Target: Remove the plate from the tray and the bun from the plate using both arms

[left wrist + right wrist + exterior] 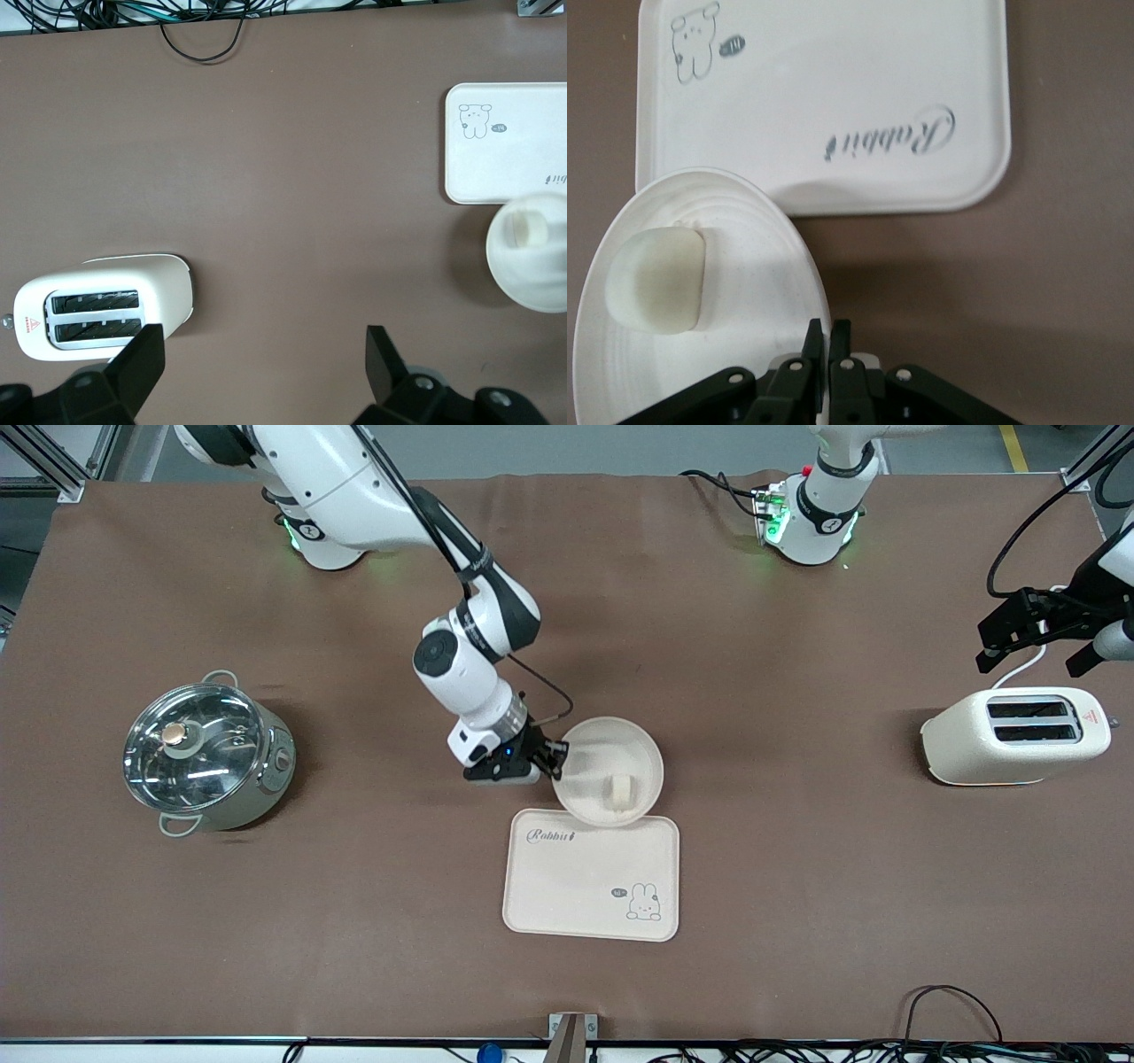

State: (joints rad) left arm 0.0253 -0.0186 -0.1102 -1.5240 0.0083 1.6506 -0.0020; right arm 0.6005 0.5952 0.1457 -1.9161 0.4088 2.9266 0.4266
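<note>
Plate (611, 757) sits tilted near table centre, held off the table, its lower rim overlapping the tray (591, 877) edge that is farther from the front camera. Bun (619, 789) lies inside the plate, rolled against the low side next to the tray. Right gripper (558, 760) has its 2 fingers pinched nearly together on the plate rim at the side toward the right arm's end; the right wrist view shows the fingers (816, 354) clamped on the thin rim with the bun (658, 278) resting in the plate (744, 292) just beside the tray (833, 97). Left gripper (1032, 633) hangs over the toaster (1019, 737) at the left arm's end, spread wide and holding nothing; the left wrist view shows both fingers (142, 359) well apart, with the toaster (102, 305) below and the plate (532, 252) and tray (505, 142) well apart from it. Left arm waits. Lidded pot (205, 751) stands at the right arm's end, well apart from the tray.
</note>
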